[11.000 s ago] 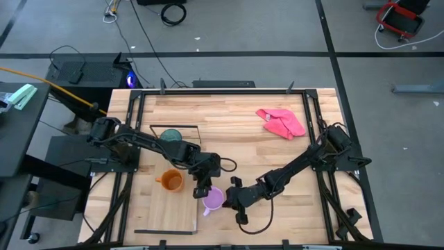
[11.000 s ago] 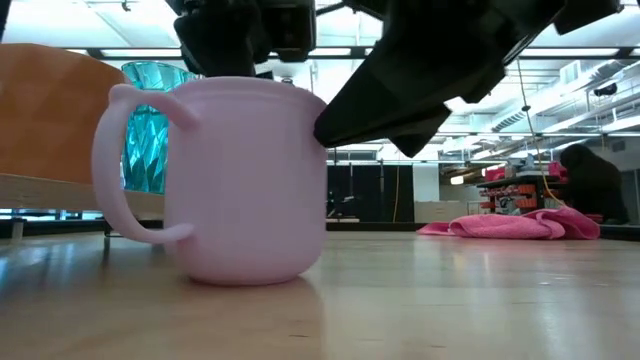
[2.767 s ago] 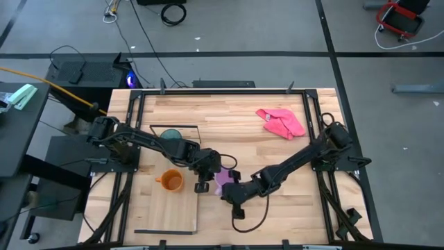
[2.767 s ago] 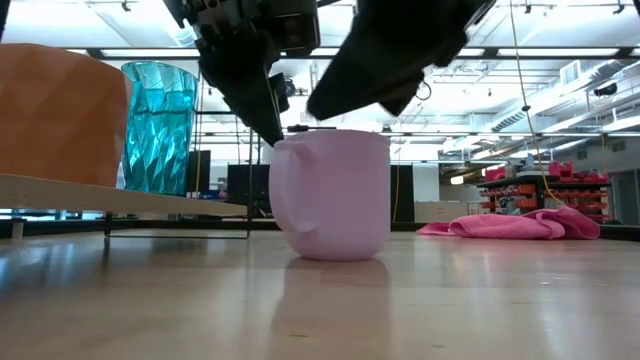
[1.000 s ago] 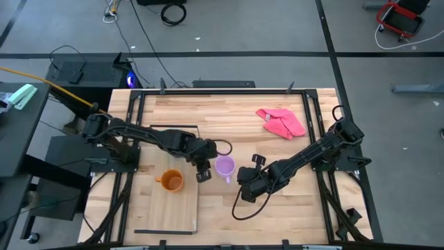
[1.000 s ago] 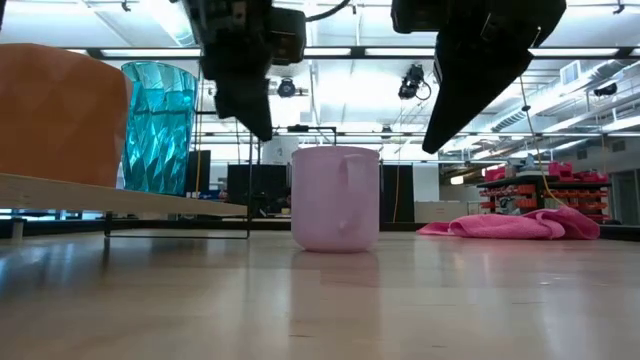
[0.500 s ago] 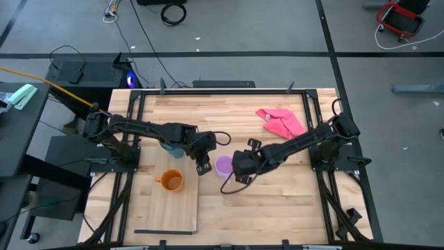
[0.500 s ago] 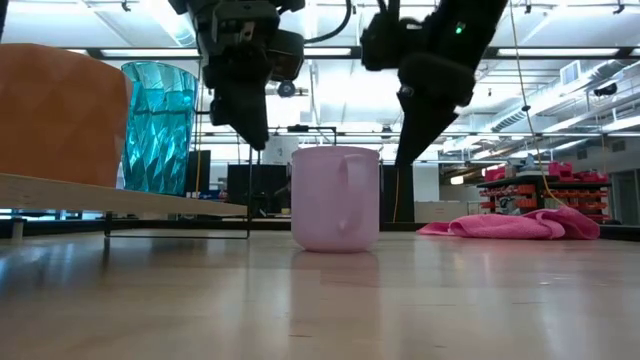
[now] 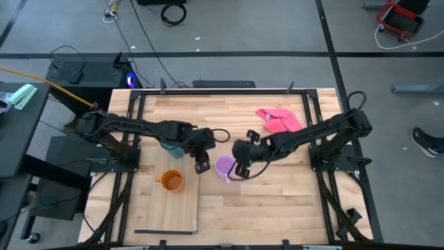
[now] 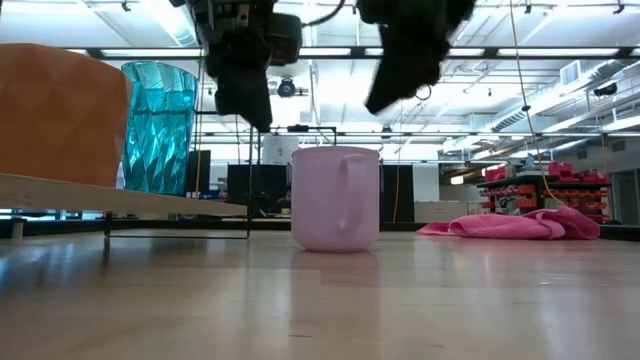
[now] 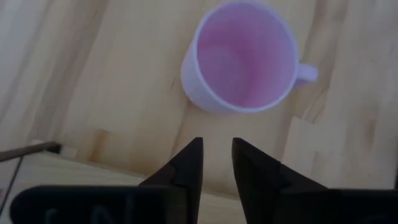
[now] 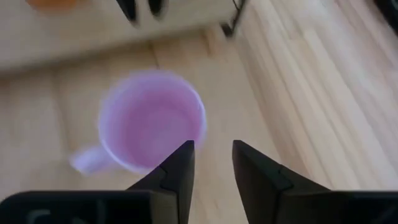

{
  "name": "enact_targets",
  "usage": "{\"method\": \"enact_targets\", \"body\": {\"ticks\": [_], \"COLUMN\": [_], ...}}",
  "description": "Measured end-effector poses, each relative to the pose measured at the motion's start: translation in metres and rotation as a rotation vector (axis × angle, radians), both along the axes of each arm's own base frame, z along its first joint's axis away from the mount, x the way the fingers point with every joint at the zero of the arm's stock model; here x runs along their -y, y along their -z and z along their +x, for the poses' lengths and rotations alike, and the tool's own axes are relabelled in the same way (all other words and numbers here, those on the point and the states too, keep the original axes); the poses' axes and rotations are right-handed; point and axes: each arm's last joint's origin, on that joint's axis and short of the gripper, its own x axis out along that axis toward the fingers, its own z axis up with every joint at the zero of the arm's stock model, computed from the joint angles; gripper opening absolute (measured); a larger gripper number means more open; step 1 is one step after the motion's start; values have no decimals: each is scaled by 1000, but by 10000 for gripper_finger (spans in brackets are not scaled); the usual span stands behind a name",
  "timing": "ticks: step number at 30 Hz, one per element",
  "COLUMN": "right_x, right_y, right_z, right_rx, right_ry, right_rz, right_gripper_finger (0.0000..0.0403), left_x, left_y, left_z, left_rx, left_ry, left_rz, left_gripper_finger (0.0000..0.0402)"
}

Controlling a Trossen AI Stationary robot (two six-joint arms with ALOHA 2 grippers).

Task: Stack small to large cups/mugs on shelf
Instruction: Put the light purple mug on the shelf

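The lilac mug (image 9: 224, 166) stands upright on the table beside the shelf (image 9: 173, 208), which bears the orange mug (image 9: 171, 181) and teal tumbler (image 9: 171, 144).

Robotics lab/workshop; grey concrete floor (image 9: 229, 62) w/ loose cables (image 9: 149, 38); ceiling strip lights (image 10: 560, 52); cluttered benches (image 10: 520, 175) behind.

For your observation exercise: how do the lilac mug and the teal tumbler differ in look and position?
The lilac mug is squat, opaque and has a handle; the teal tumbler is taller, see-through, faceted and handleless. The mug stands on the table; the tumbler stands on the shelf. Both are upright.
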Motion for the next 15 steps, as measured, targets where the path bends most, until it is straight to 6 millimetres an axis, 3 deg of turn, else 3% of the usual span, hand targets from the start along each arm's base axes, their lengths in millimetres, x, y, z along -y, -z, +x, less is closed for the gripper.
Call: {"method": "enact_targets", "body": {"ticks": [6, 15], "right_x": [20, 33], "right_y": [-6, 10], "right_z": [6, 15], "right_rx": [36, -13], "right_ry": [-29, -54], "right_rz": [101, 206], "right_gripper_finger": [115, 114], "left_x": [0, 0], "left_y": [-24, -42], "left_z": [-12, -22], "left_rx": [85, 155], "left_ry": [14, 22], "left_rz": [6, 12], "left_gripper_finger": [86, 90]}}
